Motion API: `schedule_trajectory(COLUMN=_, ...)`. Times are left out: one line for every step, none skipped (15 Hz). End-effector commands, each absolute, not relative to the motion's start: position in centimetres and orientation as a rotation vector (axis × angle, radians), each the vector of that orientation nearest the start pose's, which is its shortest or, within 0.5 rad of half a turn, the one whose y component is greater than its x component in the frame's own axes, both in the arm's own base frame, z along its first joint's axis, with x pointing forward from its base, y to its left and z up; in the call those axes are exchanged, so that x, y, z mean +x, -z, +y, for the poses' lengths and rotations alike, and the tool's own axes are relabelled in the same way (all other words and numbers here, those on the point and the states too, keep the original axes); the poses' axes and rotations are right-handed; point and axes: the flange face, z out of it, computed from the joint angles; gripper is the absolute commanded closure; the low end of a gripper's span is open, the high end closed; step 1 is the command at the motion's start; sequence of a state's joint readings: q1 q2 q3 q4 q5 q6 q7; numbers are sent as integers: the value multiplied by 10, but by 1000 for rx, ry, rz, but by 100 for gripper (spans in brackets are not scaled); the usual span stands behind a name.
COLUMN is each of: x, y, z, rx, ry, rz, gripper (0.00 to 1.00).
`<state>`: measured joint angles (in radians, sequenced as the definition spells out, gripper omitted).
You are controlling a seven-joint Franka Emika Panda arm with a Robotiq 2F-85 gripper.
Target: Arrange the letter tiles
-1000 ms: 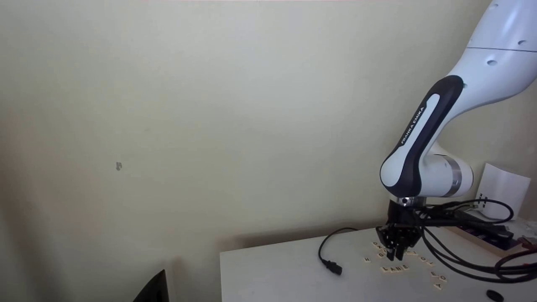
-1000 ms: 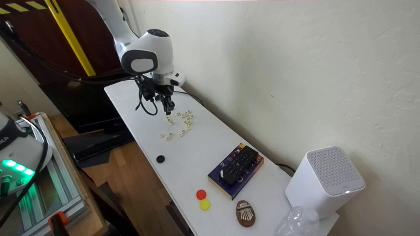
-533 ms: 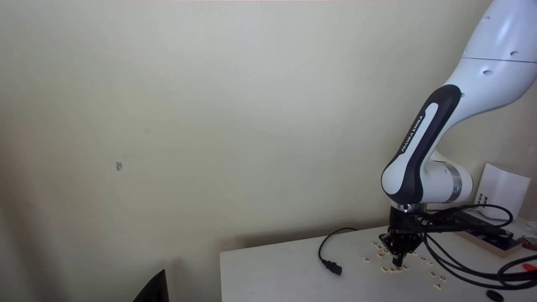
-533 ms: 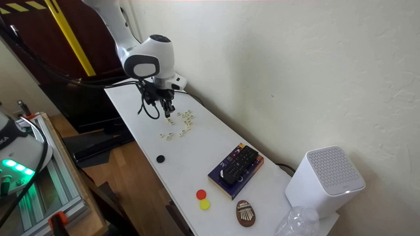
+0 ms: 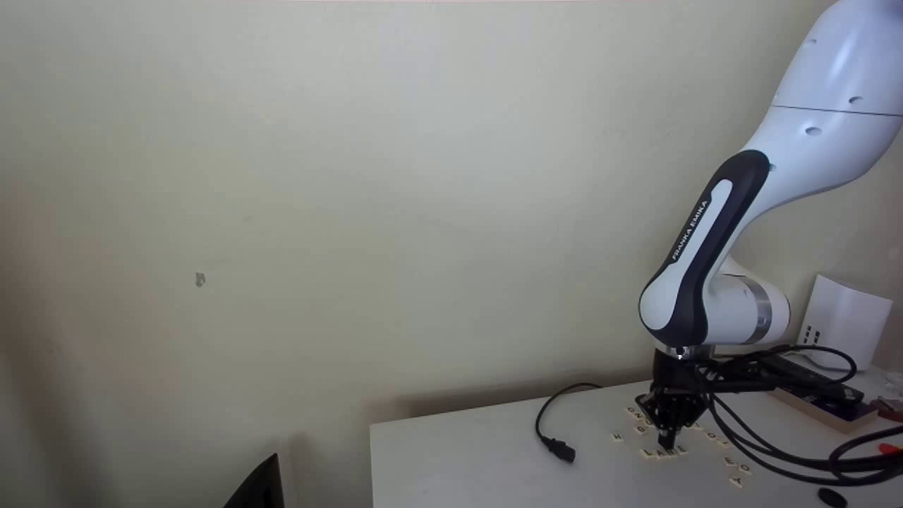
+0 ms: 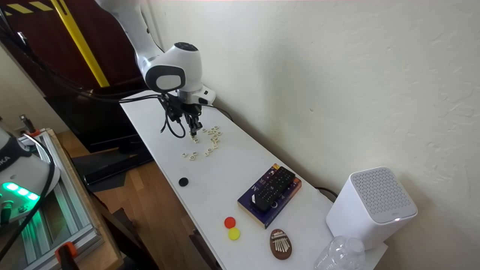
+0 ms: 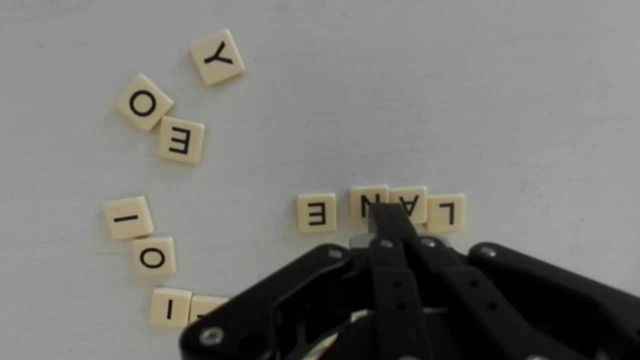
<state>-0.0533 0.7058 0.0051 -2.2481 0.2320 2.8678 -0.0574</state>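
In the wrist view, letter tiles lie face up on the white desk; at far left, an I tile, with an O tile higher in view; beside that O, an E tile; then a Y tile; farther right, a second E tile near an N tile; the closed hand hides part of that N and of the adjacent A tile; an L tile ends the row; whether the hand touches any, I cannot tell.
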Motion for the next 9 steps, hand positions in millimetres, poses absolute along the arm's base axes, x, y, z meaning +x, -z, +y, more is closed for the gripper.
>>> schedule_trajectory(x=502, y=-34, z=-37, rx=-3059, ry=-151, rz=323, gripper=100)
schedule_trajectory(x=502, y=-34, z=-37, rx=-3060, ry=-154, rz=321, gripper=100)
schedule_trajectory(x=502, y=-33, z=-36, rx=-3060, ry=-157, rz=319, gripper=100)
schedule_trajectory(x=502, y=-31, z=-36, rx=-3060, ry=-157, rz=320, gripper=100)
schedule_trajectory(x=503, y=-31, z=-37, rx=-3061, ry=-150, rz=323, gripper=100)
schedule_trajectory(x=503, y=-31, z=-37, rx=-3062, ry=-143, rz=328, gripper=100)
schedule_trajectory(x=504, y=-32, z=-38, rx=-3064, ry=-131, rz=336, gripper=100)
schedule_trajectory(x=504, y=-32, z=-38, rx=-3066, ry=-118, rz=341, gripper=100)
schedule_trajectory(x=506, y=-33, z=-39, rx=-3065, ry=-101, rz=349, gripper=100)
